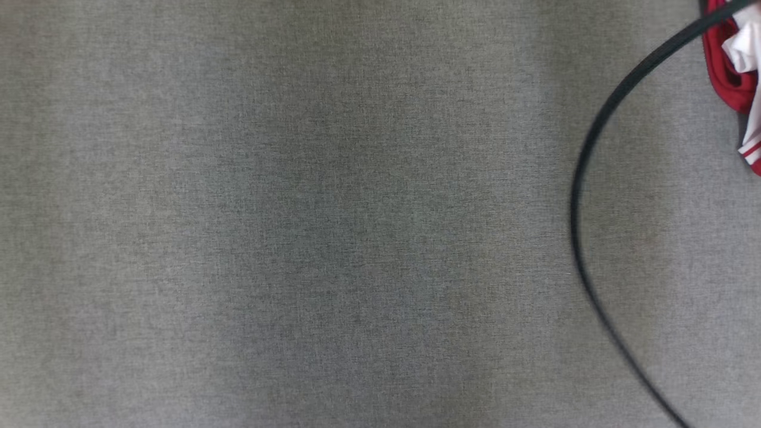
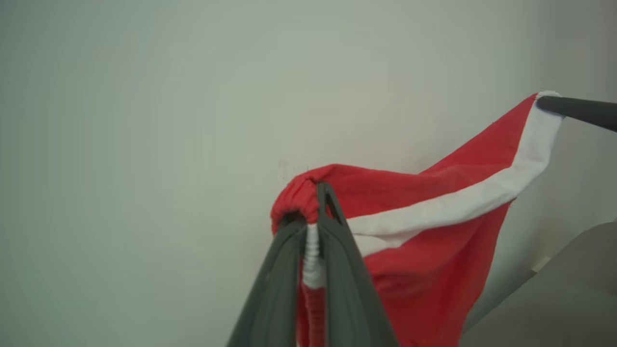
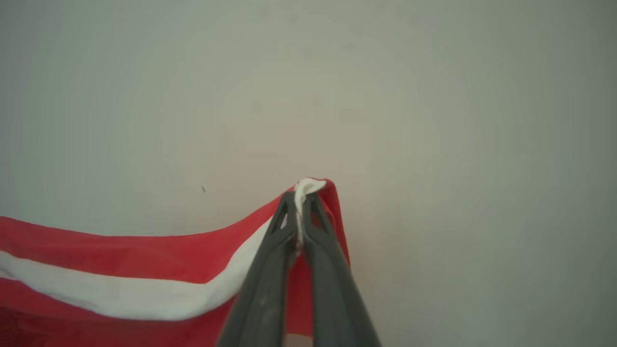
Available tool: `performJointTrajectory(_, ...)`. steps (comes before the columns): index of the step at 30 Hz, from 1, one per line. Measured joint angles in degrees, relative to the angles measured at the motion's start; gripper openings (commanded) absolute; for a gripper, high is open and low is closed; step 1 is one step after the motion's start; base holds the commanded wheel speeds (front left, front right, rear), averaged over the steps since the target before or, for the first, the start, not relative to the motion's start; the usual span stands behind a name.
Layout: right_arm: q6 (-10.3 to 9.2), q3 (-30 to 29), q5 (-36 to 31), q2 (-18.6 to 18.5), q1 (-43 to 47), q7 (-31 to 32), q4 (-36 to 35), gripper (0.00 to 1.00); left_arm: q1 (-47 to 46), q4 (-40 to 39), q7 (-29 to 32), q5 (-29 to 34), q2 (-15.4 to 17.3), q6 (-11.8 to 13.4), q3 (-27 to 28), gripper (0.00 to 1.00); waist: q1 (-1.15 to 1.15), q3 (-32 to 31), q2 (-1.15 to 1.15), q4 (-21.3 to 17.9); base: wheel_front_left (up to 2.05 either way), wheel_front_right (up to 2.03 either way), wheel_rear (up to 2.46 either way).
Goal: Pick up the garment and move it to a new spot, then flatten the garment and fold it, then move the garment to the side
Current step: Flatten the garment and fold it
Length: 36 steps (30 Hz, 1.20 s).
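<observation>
The garment (image 2: 434,270) is red with a white stripe (image 2: 458,202) and hangs in the air in front of a pale wall. My left gripper (image 2: 312,212) is shut on a bunched red and white edge of it. My right gripper (image 3: 301,200) is shut on a white-trimmed corner of the garment (image 3: 120,255), which stretches away to that view's left. In the left wrist view a dark finger (image 2: 578,110) of the right gripper pinches the far corner at the upper right. Red and white cloth (image 1: 734,77) also shows at the head view's top right edge.
A grey fabric-covered table (image 1: 297,226) spreads across the head view. A thin black cable (image 1: 585,178) curves down its right side, blurred. A grey surface (image 2: 569,299) sits at the lower right of the left wrist view.
</observation>
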Motion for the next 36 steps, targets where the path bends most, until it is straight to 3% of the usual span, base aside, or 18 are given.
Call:
performJointTrajectory(6,0.0,5.86,4.02,-1.18,9.34,-0.7,-4.35,0.0,10.56,-4.47,-1.3,-3.56,1.89,0.09,-0.98,0.0,-0.03,-1.38,-0.02,0.44,0.0,0.0,0.0)
performJointTrajectory(9,0.0,8.29,6.83,-2.82,16.71,-1.12,-8.57,0.0,18.57,-9.67,-1.42,-4.63,2.76,1.67,-0.21,0.0,-0.02,-2.65,-0.02,0.53,0.0,0.0,0.0)
performJointTrajectory(21,0.0,12.4,13.61,-12.74,49.79,1.89,-31.64,0.0,55.6,-36.74,-1.66,-9.92,9.27,14.37,6.39,0.0,-0.04,-8.83,-0.03,0.17,0.0,0.0,0.0)
performJointTrajectory(26,0.0,9.75,15.07,-16.7,62.34,4.83,-38.95,0.0,69.39,-40.49,-1.65,-10.29,8.92,15.68,8.5,0.0,-0.04,-11.29,-0.03,0.36,0.0,0.0,0.0)
performJointTrajectory(36,0.0,5.33,17.11,-18.37,82.04,12.74,-49.7,0.0,86.51,-40.16,-1.66,-7.79,2.57,15.56,12.38,0.0,-0.04,-17.09,-0.03,1.1,0.0,0.0,0.0)
